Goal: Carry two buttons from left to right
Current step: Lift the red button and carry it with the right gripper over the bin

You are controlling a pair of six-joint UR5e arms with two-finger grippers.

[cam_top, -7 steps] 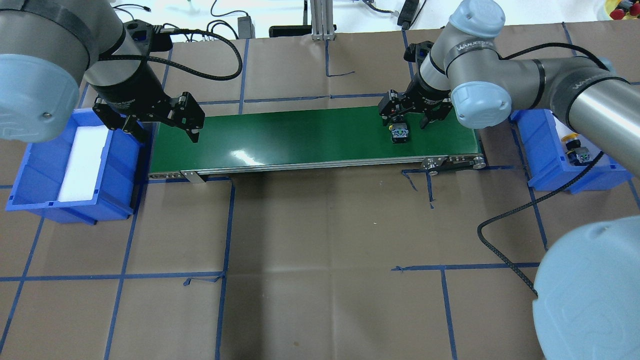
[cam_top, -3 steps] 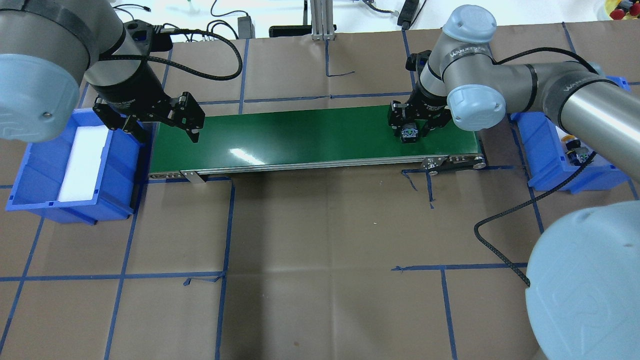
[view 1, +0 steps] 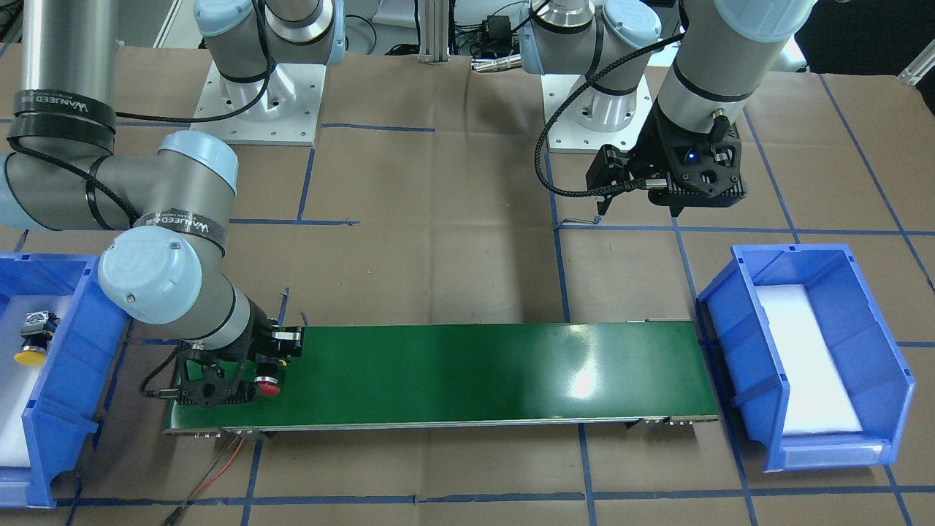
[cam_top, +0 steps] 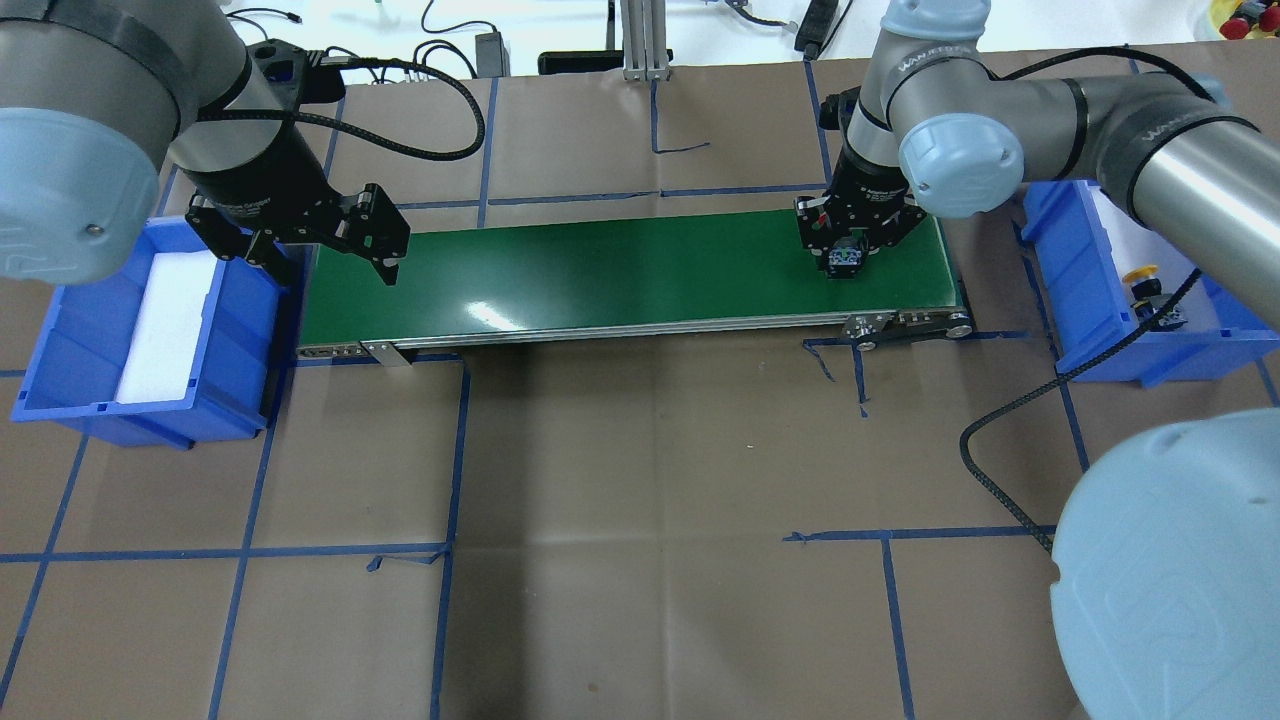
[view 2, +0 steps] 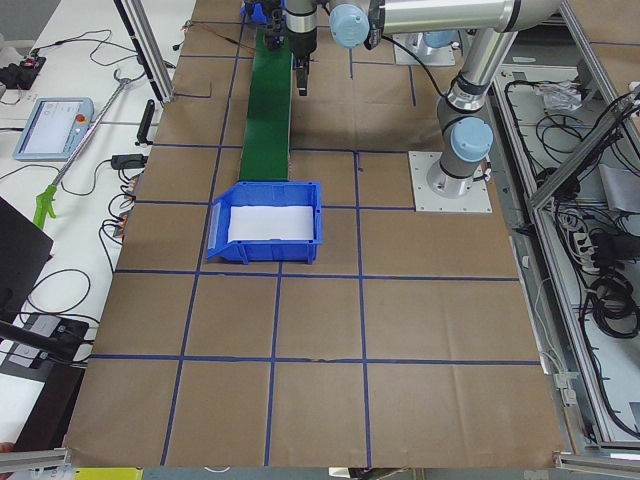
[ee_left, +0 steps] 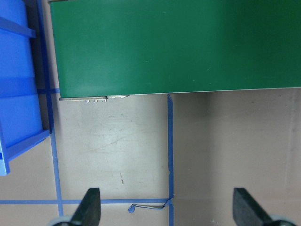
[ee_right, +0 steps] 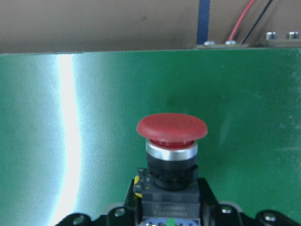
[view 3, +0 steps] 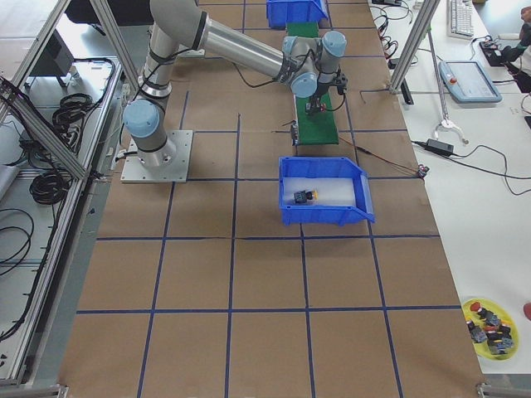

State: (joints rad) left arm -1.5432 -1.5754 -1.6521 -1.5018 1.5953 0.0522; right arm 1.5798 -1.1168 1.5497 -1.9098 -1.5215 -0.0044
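The red button [ee_right: 171,129], with a black boxy body, is held in my right gripper [cam_top: 845,252] at the right end of the green conveyor belt [cam_top: 600,270]. Its red cap also shows in the front-facing view [view 1: 267,387]. The right gripper is shut on the button's body. The yellow button [cam_top: 1141,274] lies on white foam in the right blue bin [cam_top: 1090,330], and also shows in the front-facing view [view 1: 29,354]. My left gripper [cam_top: 330,262] is open and empty over the brown paper beside the belt's left end, with both fingers apart in its wrist view [ee_left: 168,209].
The left blue bin [cam_top: 60,400] holds only a white foam pad. A black cable [cam_top: 1010,420] loops over the table near the right bin. Blue tape lines cross the brown paper. The belt's metal frame [cam_top: 900,325] runs along its near edge.
My right gripper has closed on the red button and moved right along the belt with it. The left arm has not moved.
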